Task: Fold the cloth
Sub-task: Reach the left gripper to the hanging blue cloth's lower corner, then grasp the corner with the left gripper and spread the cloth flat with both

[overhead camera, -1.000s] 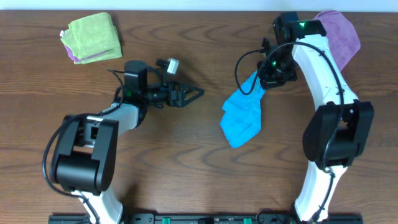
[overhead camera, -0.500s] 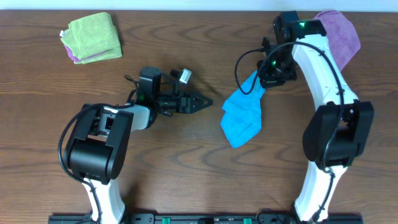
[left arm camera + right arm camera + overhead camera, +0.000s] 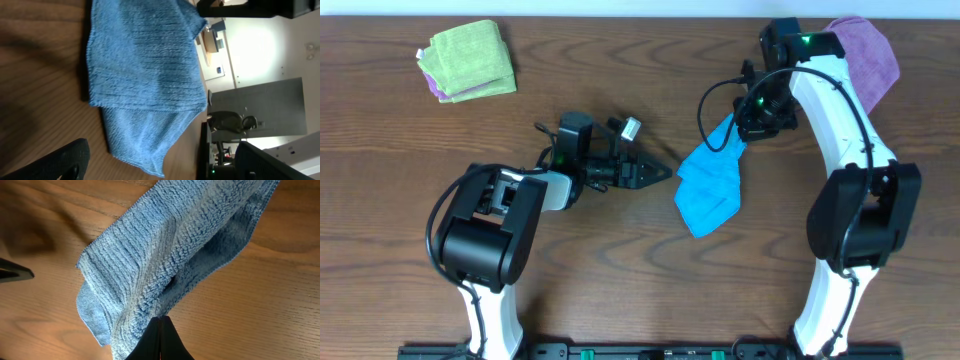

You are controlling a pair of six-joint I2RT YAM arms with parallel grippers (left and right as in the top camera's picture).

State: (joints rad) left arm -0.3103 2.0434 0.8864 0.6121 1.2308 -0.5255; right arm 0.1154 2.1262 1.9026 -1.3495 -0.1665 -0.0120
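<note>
The cloth [image 3: 710, 185] is sky-blue and lies crumpled right of the table's middle, with its upper corner lifted. My right gripper [image 3: 745, 136] is shut on that upper corner. In the right wrist view its black fingers [image 3: 161, 326] pinch the edge of the cloth [image 3: 170, 250], which hangs down onto the wood. My left gripper [image 3: 663, 172] is open, points right and stops just short of the cloth's left edge. In the left wrist view the cloth [image 3: 145, 65] fills the upper middle, and its lower corner reaches down between the wide-apart fingers [image 3: 65, 160].
A lime-green folded cloth [image 3: 470, 60] lies at the back left. A purple cloth [image 3: 868, 50] lies at the back right, partly behind the right arm. The brown wooden table [image 3: 620, 270] shows bare in front of the cloth.
My left arm has reached to the right, bringing its open gripper close to the cloth's left edge. The right gripper and the cloth have not moved.
</note>
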